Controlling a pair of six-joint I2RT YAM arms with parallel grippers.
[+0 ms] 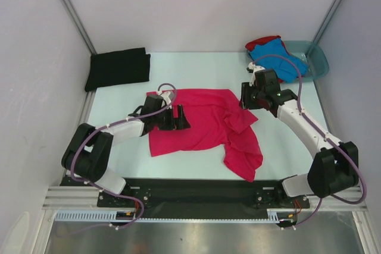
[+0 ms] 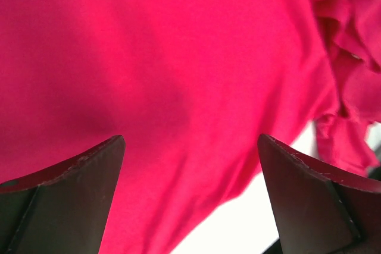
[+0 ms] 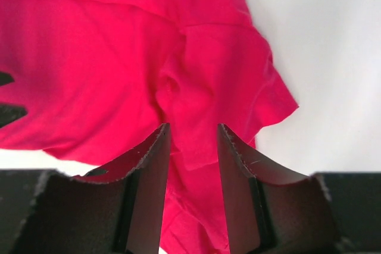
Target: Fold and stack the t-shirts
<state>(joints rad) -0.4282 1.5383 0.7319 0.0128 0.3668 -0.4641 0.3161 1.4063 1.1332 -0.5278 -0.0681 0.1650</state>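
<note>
The magenta-pink t-shirt (image 1: 205, 126) lies spread on the table, its right side rumpled and trailing toward the front. My left gripper (image 1: 181, 117) is open low over its left part, and pink cloth (image 2: 178, 57) fills the left wrist view between the wide-apart jaws (image 2: 190, 138). My right gripper (image 1: 250, 96) hovers at the shirt's upper right corner, jaws a little apart (image 3: 191, 126), with a bunched sleeve (image 3: 226, 87) below them, not gripped. The black t-shirt (image 1: 117, 68) lies folded at the back left. The blue t-shirt (image 1: 278, 57) and red t-shirt (image 1: 261, 42) sit heaped at the back right.
A translucent teal basin (image 1: 318, 57) holds the blue and red shirts at the back right corner. White walls and metal posts enclose the pale table (image 1: 190, 69). A black base rail (image 1: 196, 191) runs along the front edge.
</note>
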